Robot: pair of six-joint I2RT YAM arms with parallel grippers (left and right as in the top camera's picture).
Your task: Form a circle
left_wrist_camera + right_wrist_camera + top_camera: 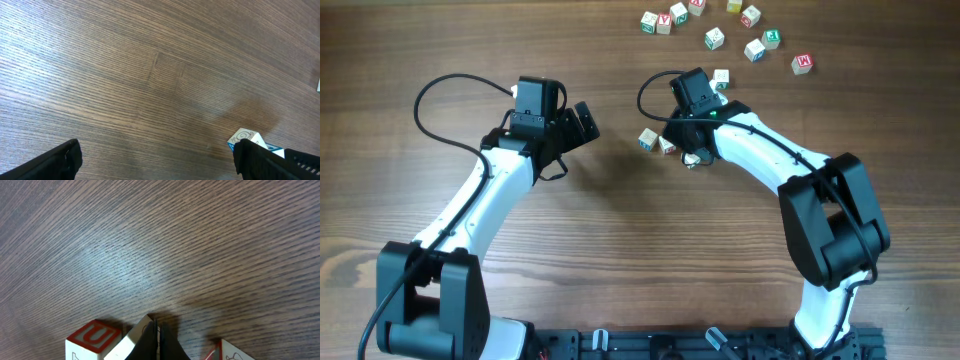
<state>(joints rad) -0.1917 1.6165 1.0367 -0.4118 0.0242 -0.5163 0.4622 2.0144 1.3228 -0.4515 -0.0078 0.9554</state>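
Overhead: the circle (667, 145) sits mid-worktop, a little toward the far edge. It's three small cubes in a short, slightly slanted row, more a line than a ring. The right pincer (688, 153) is pressed together with its tip right at the row's middle cube, holding nothing that I can see. The left pincer (582, 122) is spread and empty, near the row's left end but apart from it. The right arm is clearly closer, so my guess is the next nudge is its job, curling that cube round. Loose cubes (714, 38) are strewn along the far edge, well apart from the clump. The worktop (620, 230) is dark wood grain with a matte finish.

Left wrist: the left pincer (157, 165) has its jaws wide with bare grain between them. One cube (244, 137) sits just past the right finger (265, 160). It's white with a blue side and a faint line drawing, probably the row's left end.

Right wrist: the right pincer (155, 340) is closed to a thin seam, wedged against a plain white cube (131, 339). A U cube (92, 337) with a red face is touching on that side, and a third cube (227, 352) lies across the tip, with a gap between. The edges are square, painted wood — they should slide easily.
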